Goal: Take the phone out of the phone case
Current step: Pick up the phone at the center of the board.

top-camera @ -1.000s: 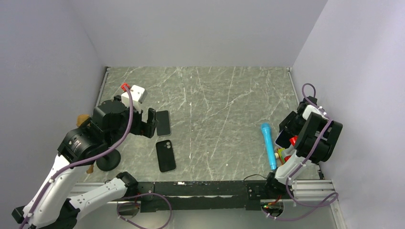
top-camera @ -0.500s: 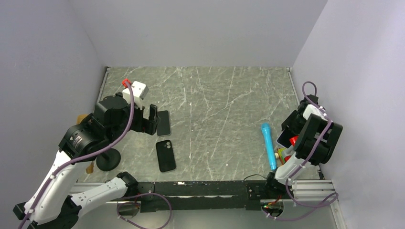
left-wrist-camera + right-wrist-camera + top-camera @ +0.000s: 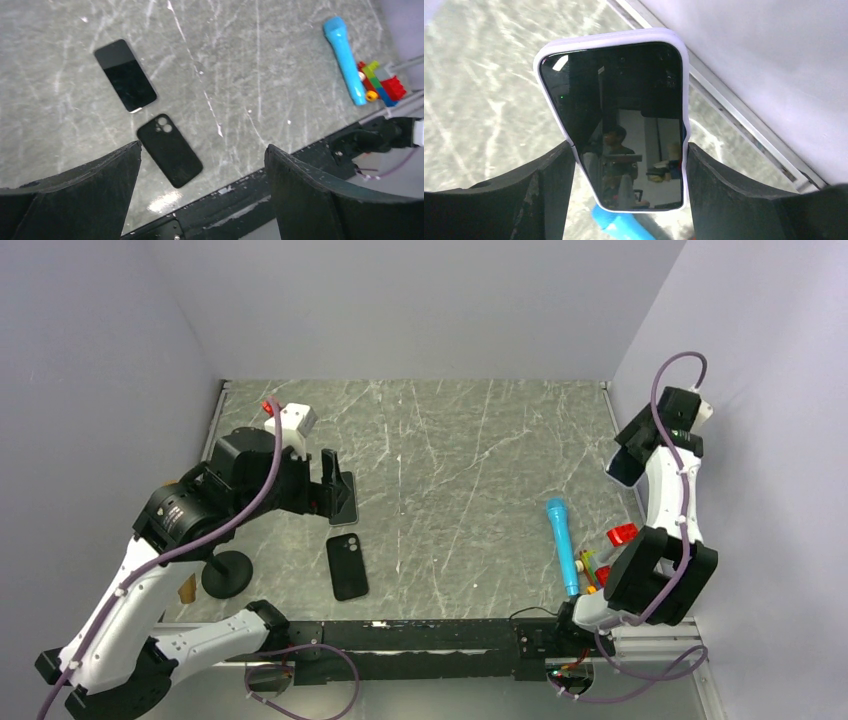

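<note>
Pinches glossy black phone in pale lilac rubbery case (image 3: 616,120) between right fingers (image 3: 544,200), raised above grey marble bench (image 3: 460,460) by right wall (image 3: 760,390). Shows left fingers (image 3: 70,200) spread, empty. Looks light and slick, case bendy; best peeled from a corner.

Blue microphone (image 3: 619,229) in plain view on the bench; bare phone (image 3: 348,504) partly behind left hand (image 3: 326,486).
</note>
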Tool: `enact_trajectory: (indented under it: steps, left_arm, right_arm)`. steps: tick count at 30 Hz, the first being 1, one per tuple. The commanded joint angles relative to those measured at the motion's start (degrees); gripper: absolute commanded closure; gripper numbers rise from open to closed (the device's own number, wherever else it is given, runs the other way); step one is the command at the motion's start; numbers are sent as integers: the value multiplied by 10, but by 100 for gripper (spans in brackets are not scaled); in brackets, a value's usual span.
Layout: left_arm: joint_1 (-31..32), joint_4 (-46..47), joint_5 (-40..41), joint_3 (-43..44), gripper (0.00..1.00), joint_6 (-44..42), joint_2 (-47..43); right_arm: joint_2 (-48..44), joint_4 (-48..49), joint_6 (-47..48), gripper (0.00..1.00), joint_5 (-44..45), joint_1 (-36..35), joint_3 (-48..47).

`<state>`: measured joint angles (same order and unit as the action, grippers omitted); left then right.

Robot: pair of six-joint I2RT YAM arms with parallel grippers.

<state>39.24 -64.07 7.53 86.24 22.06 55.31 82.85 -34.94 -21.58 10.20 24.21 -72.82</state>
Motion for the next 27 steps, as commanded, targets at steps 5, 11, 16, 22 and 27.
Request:
enact_trajectory:
  steps: [5,11,16,22,27]
  left_arm:
    - [2,103,-156,-78,8,118,-51]
    - [2,207,-203,-161,12,175,-63]
    - [7,295,-262,-184,22,239,-28]
    - [50,271,-231,-144,20,251,72]
    - [97,264,-162,-115,22,294,126]
  right_arm:
    - [-6,-9,-44,100,-43,-157,-147]
    - [-62,41,-180,100,-144,-327,-73]
    - [-94,91,-315,100,-267,-441,4]
    - [-146,201,-442,100,-356,-497,143]
    - [-175,210,-469,100,-361,-499,168]
